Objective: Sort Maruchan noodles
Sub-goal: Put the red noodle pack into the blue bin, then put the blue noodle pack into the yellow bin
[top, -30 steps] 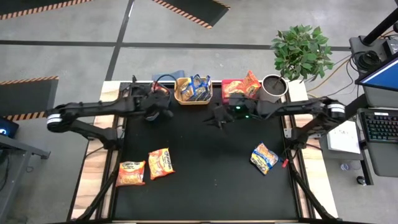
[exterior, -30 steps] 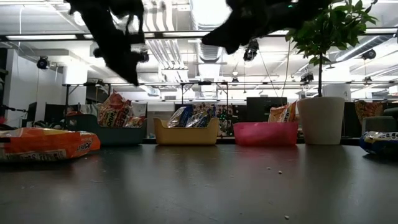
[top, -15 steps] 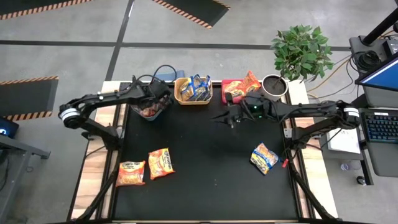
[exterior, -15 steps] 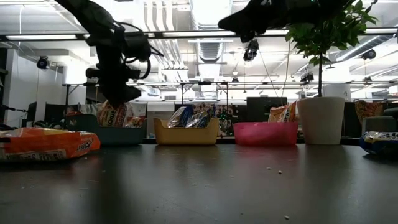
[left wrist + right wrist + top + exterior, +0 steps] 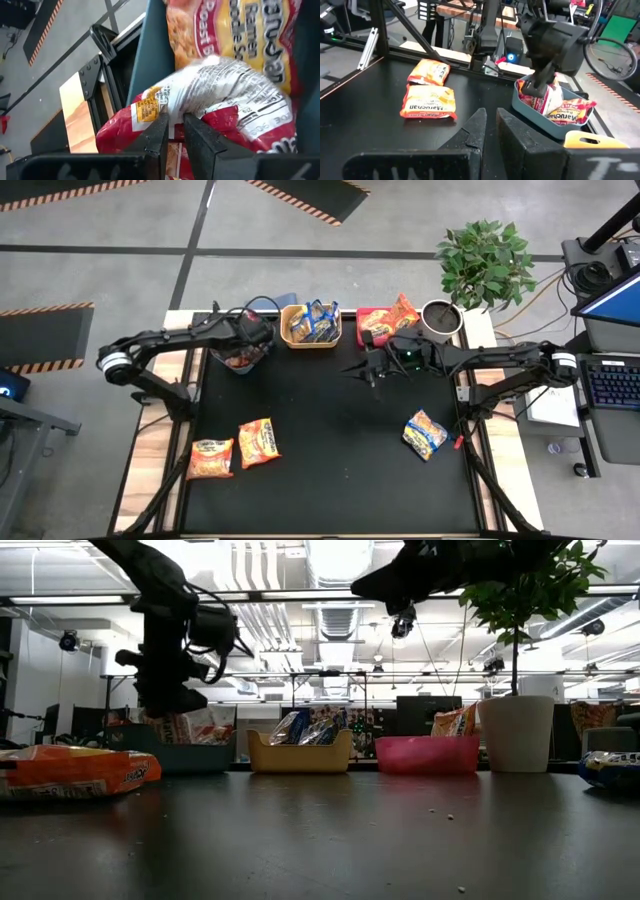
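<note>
My left gripper (image 5: 246, 350) reaches down into the blue bin (image 5: 232, 364) at the table's far left and is shut on a red-and-white Maruchan packet (image 5: 210, 100) lying there on other packets. My right gripper (image 5: 363, 370) hovers shut and empty above the mat in front of the red bin (image 5: 375, 315). Two orange packets (image 5: 211, 457) (image 5: 258, 442) lie flat near the front left. A blue-trimmed packet (image 5: 426, 432) lies at the right. The yellow bin (image 5: 296, 338) and the red bin also hold packets. My left gripper pinches a crinkled part of the packet's white printed back (image 5: 176, 111) between its two fingers. The fingers (image 5: 536, 86) come from above, slanting down into the bin. The packet stands tilted inside the blue bin, its lower part among the other packets there.
A potted plant (image 5: 438, 320) stands at the far right corner beside the red bin. The three bins line the far edge. The wide black mat (image 5: 330, 450) between the loose packets is bare.
My left gripper has swung toward the far edge and sunk into the blue bin, tipping more steeply down, with its fingers closing onto a packet there. My right gripper has drawn back a little toward the table's right edge, still shut.
</note>
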You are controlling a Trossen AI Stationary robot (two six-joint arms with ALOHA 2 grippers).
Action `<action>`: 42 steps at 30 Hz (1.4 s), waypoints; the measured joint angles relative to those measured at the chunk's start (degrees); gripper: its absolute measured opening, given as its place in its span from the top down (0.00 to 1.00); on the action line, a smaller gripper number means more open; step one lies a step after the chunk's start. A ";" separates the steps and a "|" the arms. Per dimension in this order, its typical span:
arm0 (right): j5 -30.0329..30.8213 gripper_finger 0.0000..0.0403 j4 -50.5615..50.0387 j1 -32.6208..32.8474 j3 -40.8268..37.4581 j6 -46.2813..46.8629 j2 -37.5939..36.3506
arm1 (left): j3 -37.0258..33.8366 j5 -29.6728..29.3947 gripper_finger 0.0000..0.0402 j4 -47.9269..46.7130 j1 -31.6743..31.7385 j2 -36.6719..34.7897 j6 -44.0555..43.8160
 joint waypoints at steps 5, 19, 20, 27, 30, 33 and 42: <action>0.00 0.92 -0.03 0.00 0.00 0.03 0.00 | -1.40 1.55 0.89 0.04 -0.12 1.64 -2.51; 6.80 0.92 -0.85 0.00 0.00 6.84 0.00 | 3.86 -0.13 0.89 0.21 -5.24 -3.01 3.50; 7.55 0.92 -1.54 -0.01 -0.01 8.16 0.00 | 3.93 -0.16 0.89 0.52 -5.80 -3.69 4.36; 7.55 0.92 -5.80 0.76 -0.04 21.55 0.26 | 3.41 6.96 0.89 4.97 -14.52 -9.92 14.69; 7.51 0.92 -7.21 2.09 -0.09 27.57 0.39 | 1.92 15.47 0.89 12.69 -19.66 -12.77 23.09; 7.47 0.92 -10.33 4.14 -0.07 33.42 0.39 | -1.35 27.06 0.89 23.24 -24.76 -15.51 32.70; 4.04 0.92 -38.29 12.36 -0.07 60.87 0.37 | -10.24 38.69 0.89 44.71 -32.13 -20.29 42.37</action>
